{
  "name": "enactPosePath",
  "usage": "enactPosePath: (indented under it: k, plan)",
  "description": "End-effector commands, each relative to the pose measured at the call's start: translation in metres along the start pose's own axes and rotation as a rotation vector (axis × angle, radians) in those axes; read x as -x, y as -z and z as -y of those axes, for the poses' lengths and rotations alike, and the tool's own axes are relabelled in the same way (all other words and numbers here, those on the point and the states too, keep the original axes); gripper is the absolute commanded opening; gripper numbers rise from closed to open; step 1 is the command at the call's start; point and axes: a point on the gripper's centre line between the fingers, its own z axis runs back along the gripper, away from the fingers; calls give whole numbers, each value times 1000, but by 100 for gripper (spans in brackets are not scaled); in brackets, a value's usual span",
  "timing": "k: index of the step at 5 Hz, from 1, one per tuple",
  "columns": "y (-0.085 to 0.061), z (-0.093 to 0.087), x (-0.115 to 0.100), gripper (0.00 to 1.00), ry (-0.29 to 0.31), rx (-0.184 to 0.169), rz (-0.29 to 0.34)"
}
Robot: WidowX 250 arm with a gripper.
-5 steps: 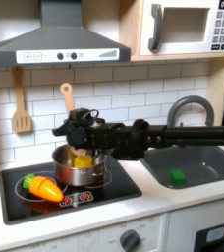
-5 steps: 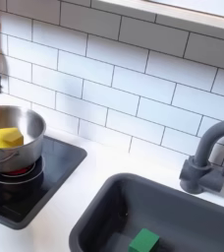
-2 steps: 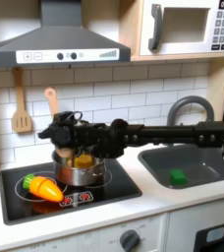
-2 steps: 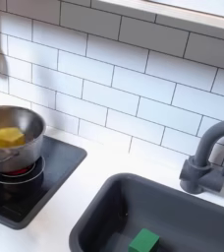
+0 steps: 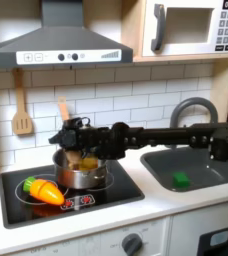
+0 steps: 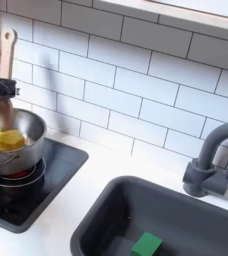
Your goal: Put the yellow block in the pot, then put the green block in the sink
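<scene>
Pincer (image 5: 65, 138) above potted yellow block (image 6: 8, 140)

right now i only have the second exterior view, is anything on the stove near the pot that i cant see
Observer: Yes. In the first exterior view an orange toy carrot lies on the stovetop, in front of the pot and to the first exterior view's left of it.
Operator: where does the arm come from
Observer: In the first exterior view the arm reaches in level from the right edge, crosses in front of the faucet and ends with the gripper above the pot.
Operator: anything else on the wall there
Observer: A slotted wooden spatula hangs on the tiles, to the first exterior view's left of the gripper.
</scene>
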Motion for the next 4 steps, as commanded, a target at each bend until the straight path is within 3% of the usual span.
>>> enactPosePath:
  k: [1, 2, 3, 4]
  plan:
    - [17, 26, 5, 0, 10, 69, -25]
    - [14, 40, 6, 0, 17, 104, -19]
    - [10, 43, 15, 0, 5, 115, -31]
    - [-6, 44, 21, 0, 0, 118, -27]
